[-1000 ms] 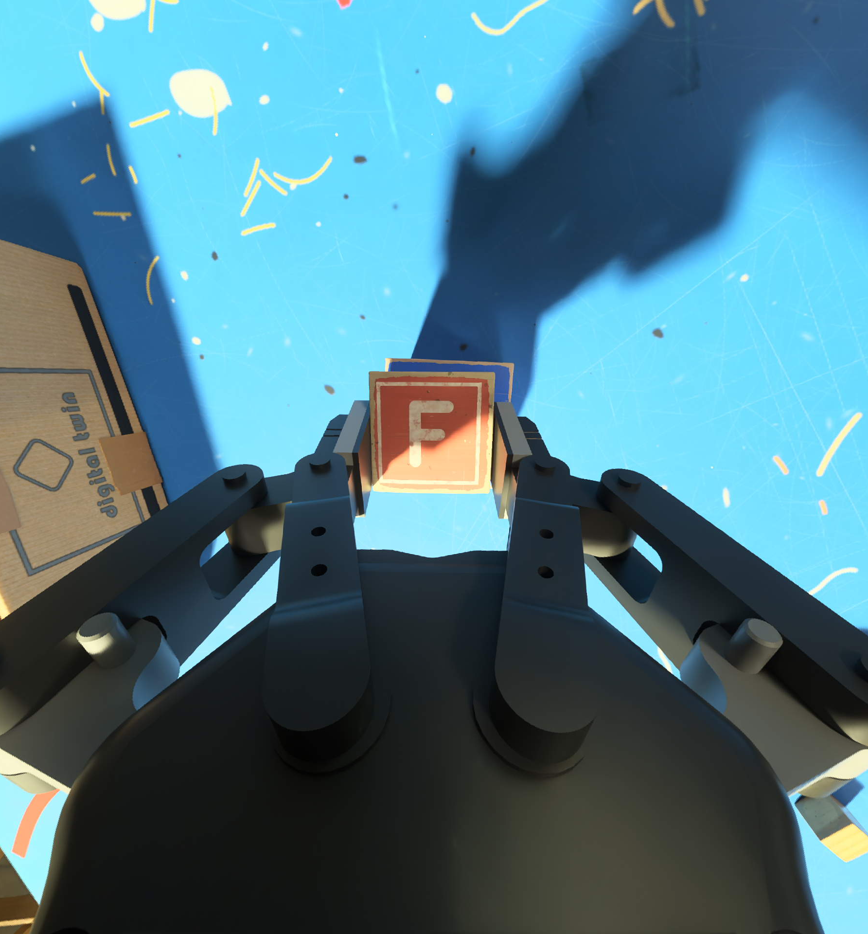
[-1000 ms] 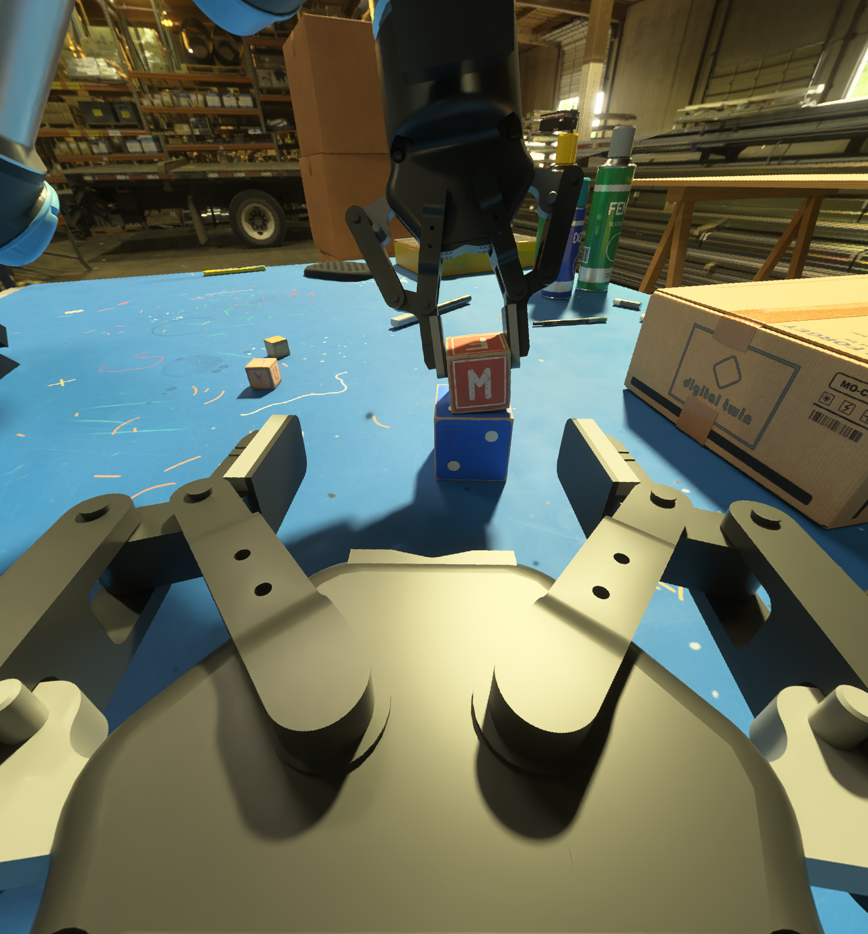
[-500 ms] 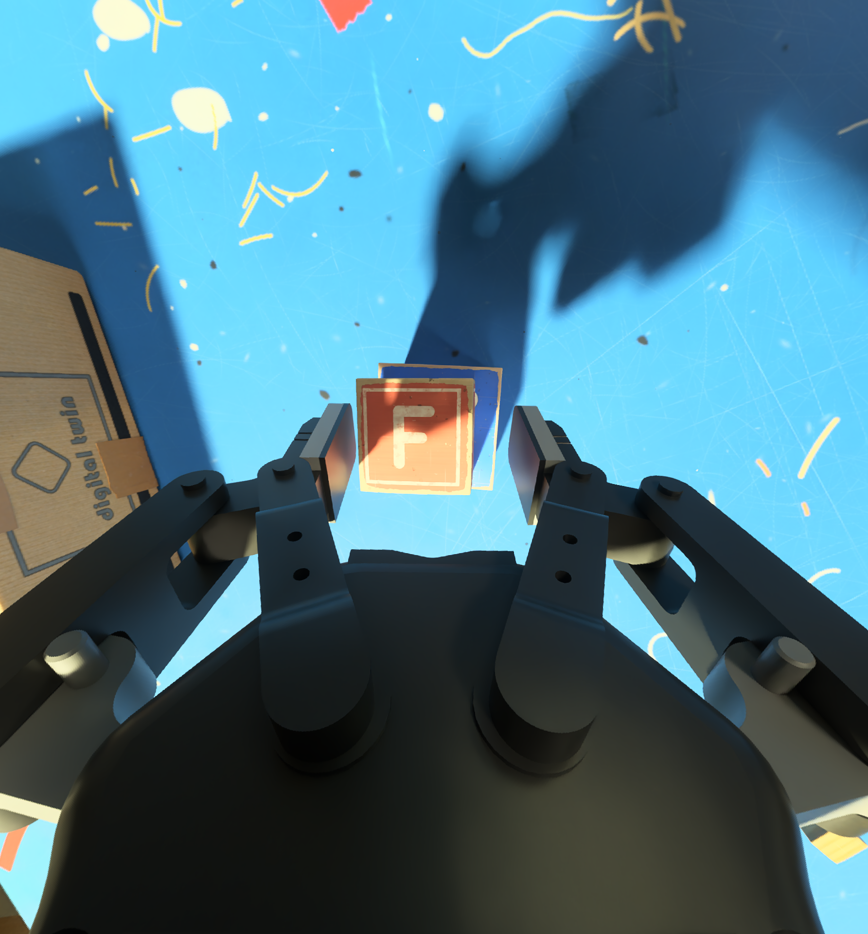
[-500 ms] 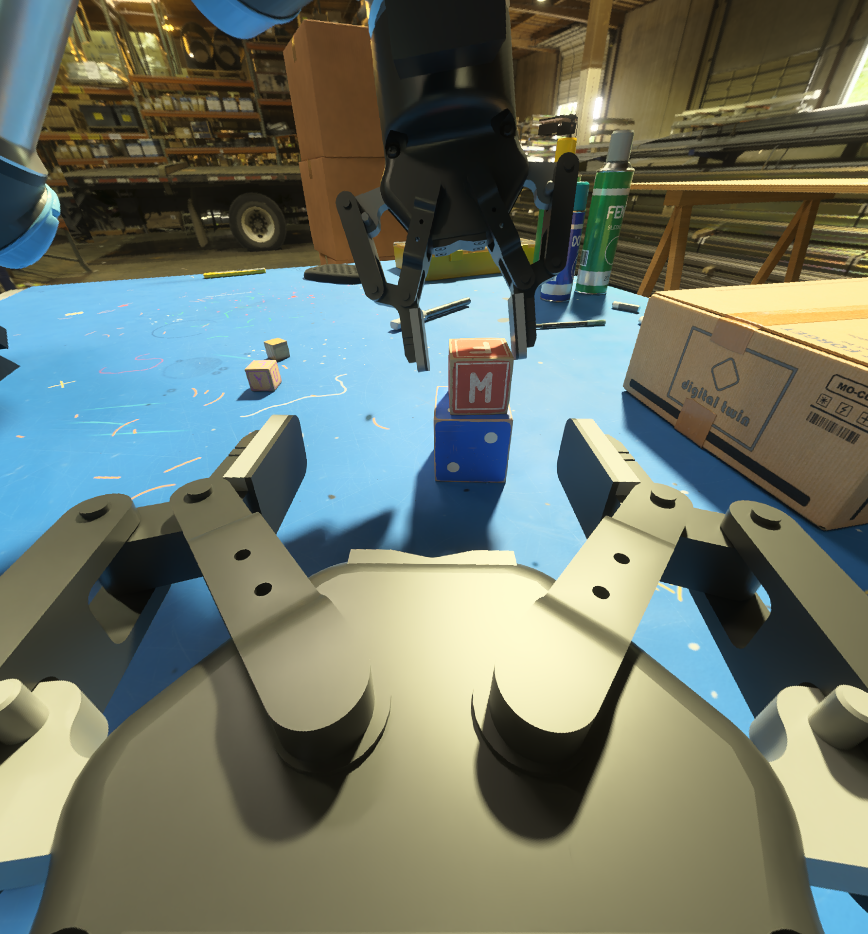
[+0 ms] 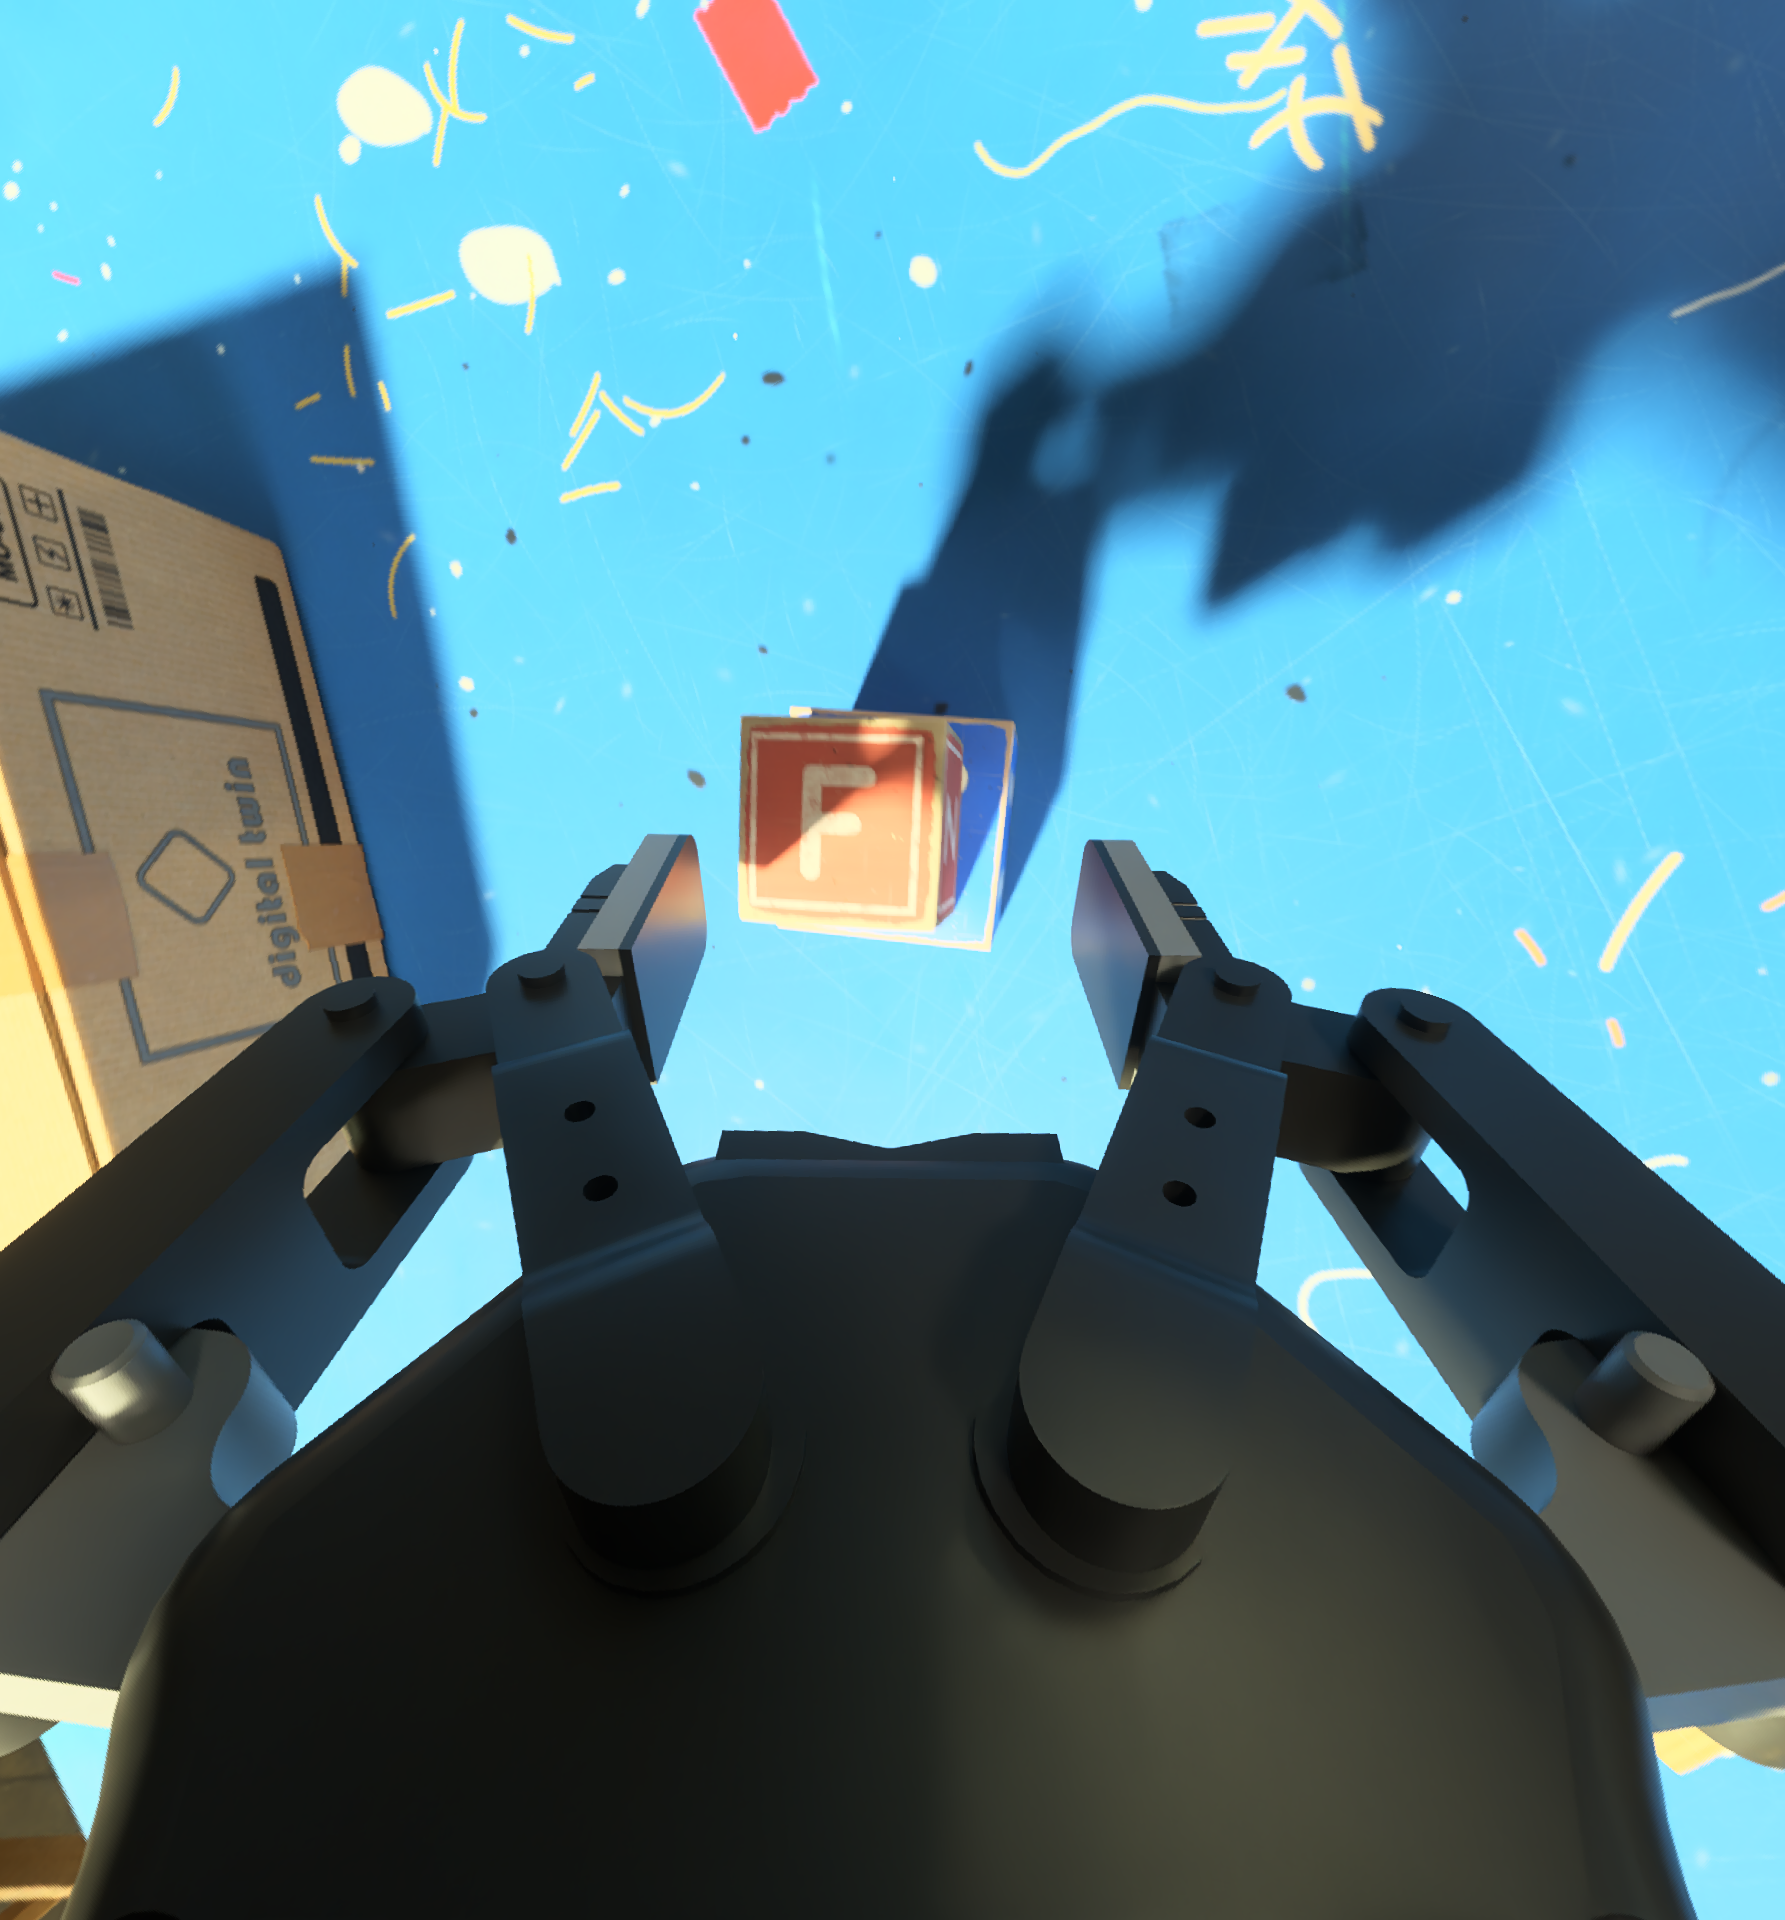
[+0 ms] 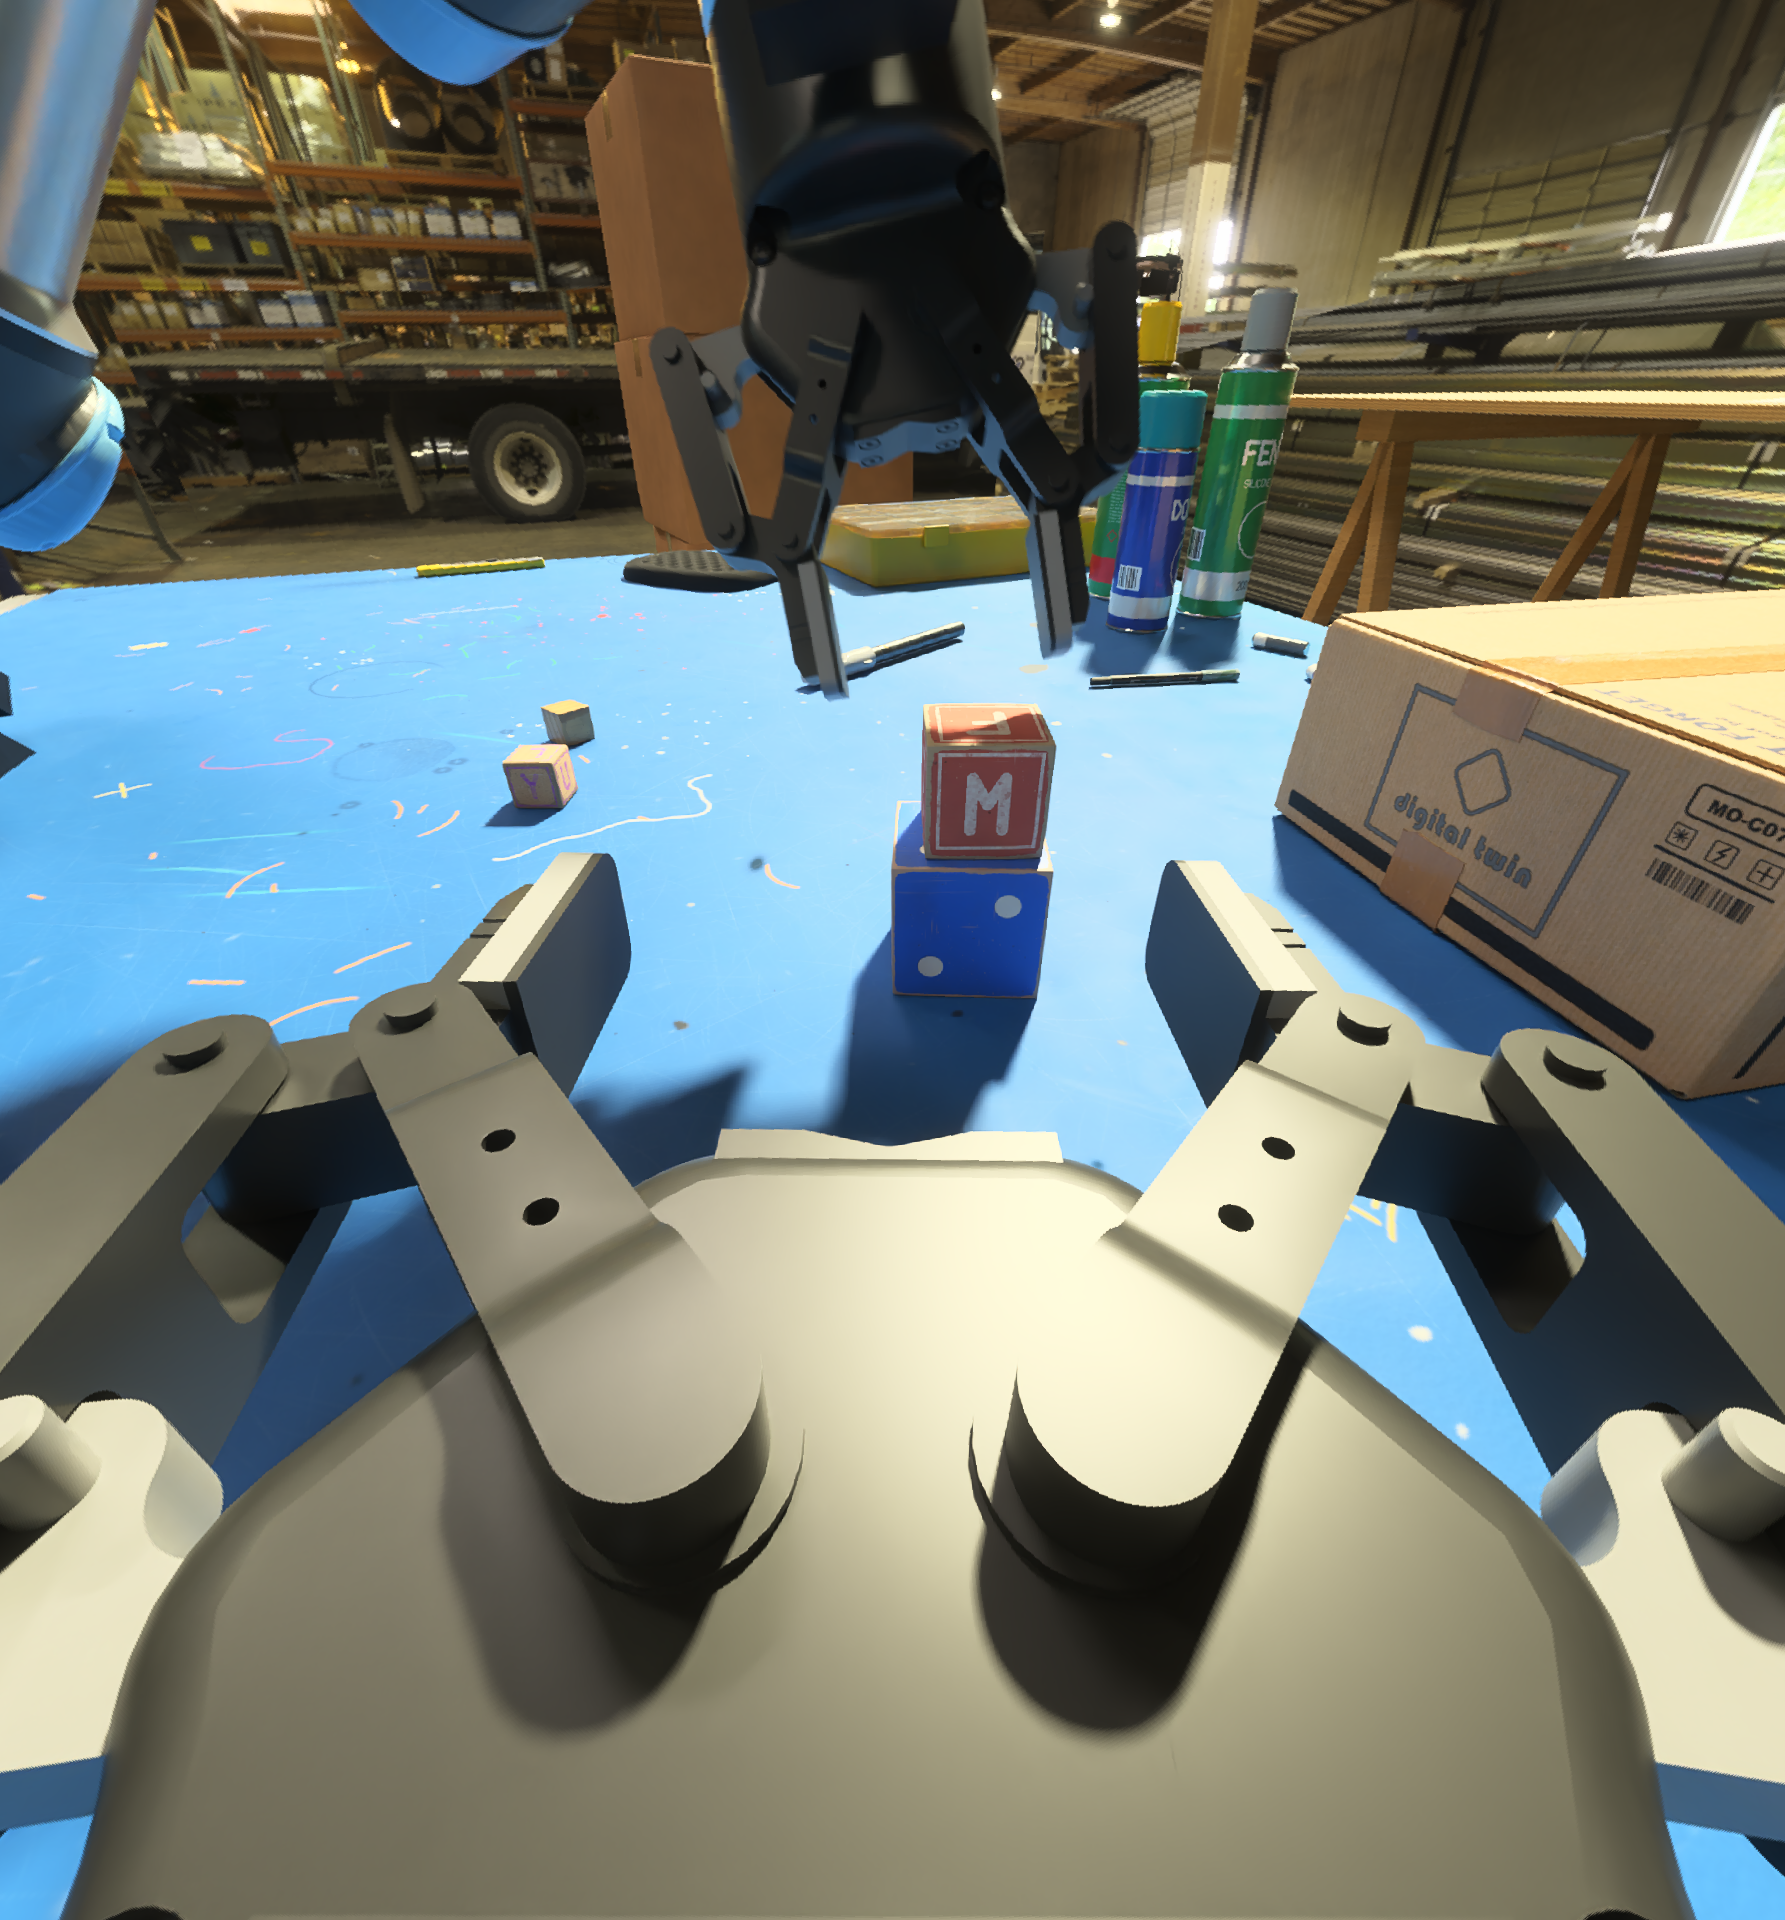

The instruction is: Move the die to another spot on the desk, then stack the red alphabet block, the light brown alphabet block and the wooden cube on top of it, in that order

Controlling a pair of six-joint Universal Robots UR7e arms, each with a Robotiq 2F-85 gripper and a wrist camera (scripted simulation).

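A red wooden alphabet block (image 6: 987, 781) sits on a blue die with white pips (image 6: 969, 928), both on a scuffed blue bench (image 6: 244, 831). The block sits a little toward the die's right and back edges, leaving a strip of the die's top bare on the left. The left claw (image 6: 935, 639) hangs directly above this pair, fingers spread apart and holding nothing; in its own wrist view the left claw (image 5: 888, 935) looks straight down on the red block (image 5: 846, 821), with a sliver of the die (image 5: 981, 821) showing past the block's right edge. The right claw (image 6: 888, 945), also spread wide and empty, sits low on the near side of the stack. The likely next piece, a light brown alphabet block (image 6: 540, 774), lies well to the left of the stack, with a small plain wooden cube (image 6: 568, 721) just behind it. Neither block has a clear long axis. From the stack, the move therefore runs leftward across open bench; which arm is nearer cannot be told with confidence. A large cardboard box (image 6: 1594, 821) stands to the right, away from that path.
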